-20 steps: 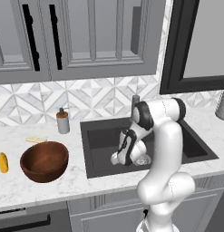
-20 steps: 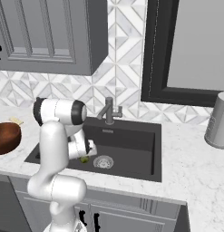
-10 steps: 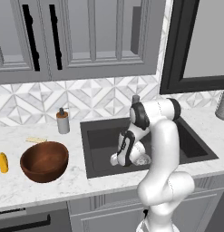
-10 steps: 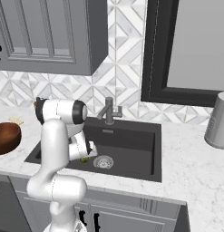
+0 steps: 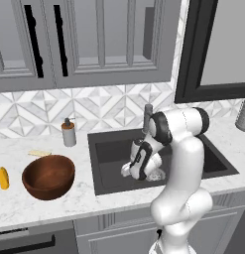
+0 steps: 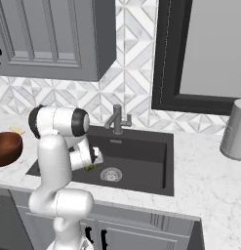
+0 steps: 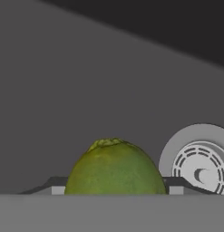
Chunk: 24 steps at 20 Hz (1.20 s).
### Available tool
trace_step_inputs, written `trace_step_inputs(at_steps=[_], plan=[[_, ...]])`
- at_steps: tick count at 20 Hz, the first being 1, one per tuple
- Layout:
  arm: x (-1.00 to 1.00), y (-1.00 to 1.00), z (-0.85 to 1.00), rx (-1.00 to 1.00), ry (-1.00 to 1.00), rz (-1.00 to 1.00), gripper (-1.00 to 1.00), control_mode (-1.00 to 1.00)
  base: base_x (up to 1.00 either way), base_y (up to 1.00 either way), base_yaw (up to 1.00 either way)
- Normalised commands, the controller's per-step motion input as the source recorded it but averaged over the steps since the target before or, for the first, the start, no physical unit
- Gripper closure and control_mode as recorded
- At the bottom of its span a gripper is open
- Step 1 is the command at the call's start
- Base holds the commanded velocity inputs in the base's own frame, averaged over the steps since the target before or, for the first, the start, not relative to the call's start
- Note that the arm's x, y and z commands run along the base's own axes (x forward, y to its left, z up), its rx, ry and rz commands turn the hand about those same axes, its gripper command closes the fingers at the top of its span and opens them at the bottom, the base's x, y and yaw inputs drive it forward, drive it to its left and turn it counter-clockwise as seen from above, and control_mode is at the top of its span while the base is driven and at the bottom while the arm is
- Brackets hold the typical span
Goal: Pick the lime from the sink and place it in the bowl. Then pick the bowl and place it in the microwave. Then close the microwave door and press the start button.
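Lime clasped between the fingers, low in the sink beside the drain, arm barely shifted since before

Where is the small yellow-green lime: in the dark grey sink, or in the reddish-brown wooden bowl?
In the sink: the lime lies beside the drain; the bowl holds nothing.

we see the lime in the sink, its drain at three o'clock, the bowl on the counter at nine.
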Motion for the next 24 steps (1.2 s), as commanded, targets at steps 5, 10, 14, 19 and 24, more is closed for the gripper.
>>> trace_step_inputs(at_steps=[5,10,14,19,24], plan=[[-0.26,0.30,1.00,0.09,-0.11,0.00,1.00,-1.00,0.00,0.00,0.00],[-0.11,0.52,1.00,0.14,-0.05,0.00,1.00,-1.00,0.00,0.00,0.00],[0.29,0.32,1.00,0.14,-0.14,0.00,1.00,-1.00,0.00,0.00,0.00],[0.38,0.13,1.00,0.13,-0.17,0.00,1.00,-1.00,0.00,0.00,0.00],[0.00,0.11,1.00,0.07,-0.03,0.00,1.00,-1.00,0.00,0.00,0.00]])
